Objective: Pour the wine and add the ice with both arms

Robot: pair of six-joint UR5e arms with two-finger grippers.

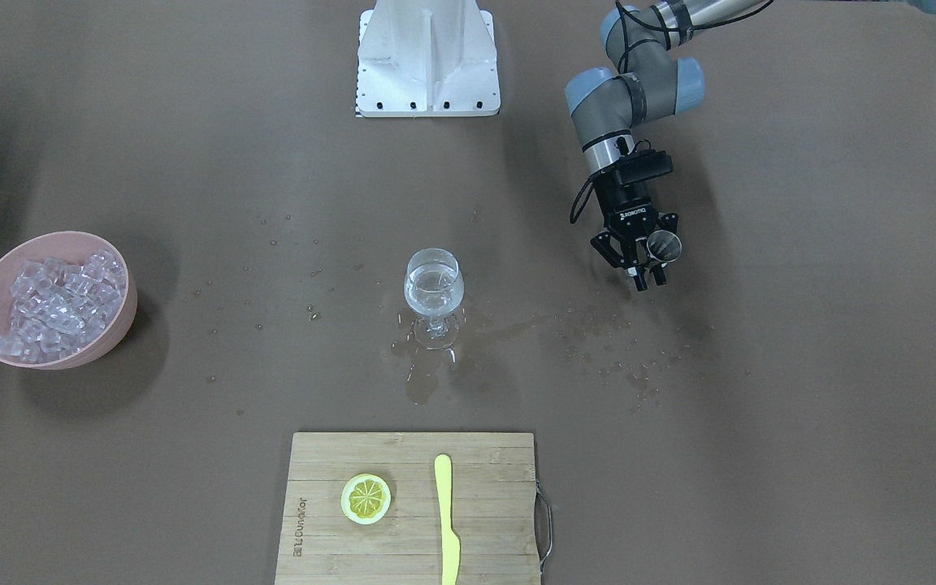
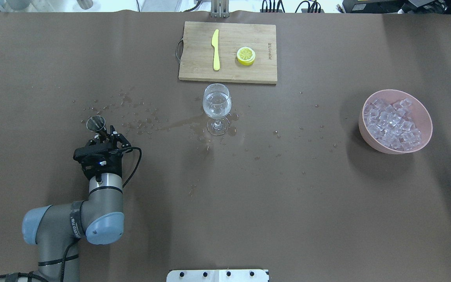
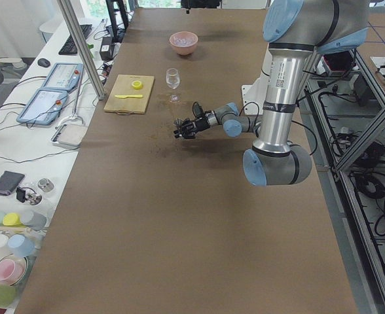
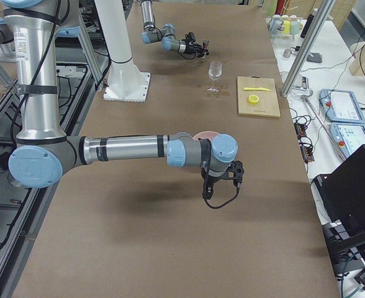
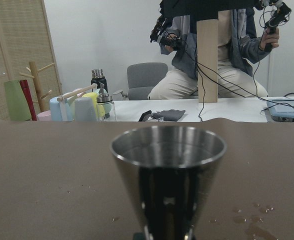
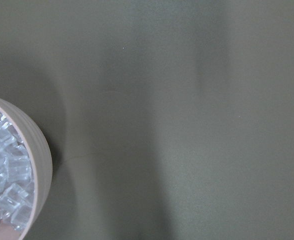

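Wine point(image 1: 434, 286), clear as water, fills much of the bowl of a wine glass point(image 1: 434, 296) standing upright at the middle of a brown table point(image 1: 760, 447). This suggests the pouring step is largely done. Spilled drops point(image 1: 598, 341) and a wet patch lie around the glass's foot and trail toward the robot's left side. There the left gripper point(image 2: 106, 137) has its fingers clamped on the lower part of a small conical steel cup point(image 2: 95, 123). The cup is upright with its mouth up, well apart from the glass, probably so nothing more spills. From the wrist view I cannot tell whether any liquid remains inside it. Ice point(image 1: 58, 305), a heap of small clear cubes, sits in a pink bowl point(image 1: 123, 329) far off on the robot's right side, and none shows in the glass, so that step looks not yet done. The right gripper point(image 4: 232, 174) hangs above the table just beside the bowl, likely placed for reaching the cubes. Its fingers are wide apart. Beyond the glass, a bamboo cutting board point(image 1: 411, 455) holds a lemon slice point(image 1: 366, 498) and a yellow knife point(image 1: 446, 520), both untouched.
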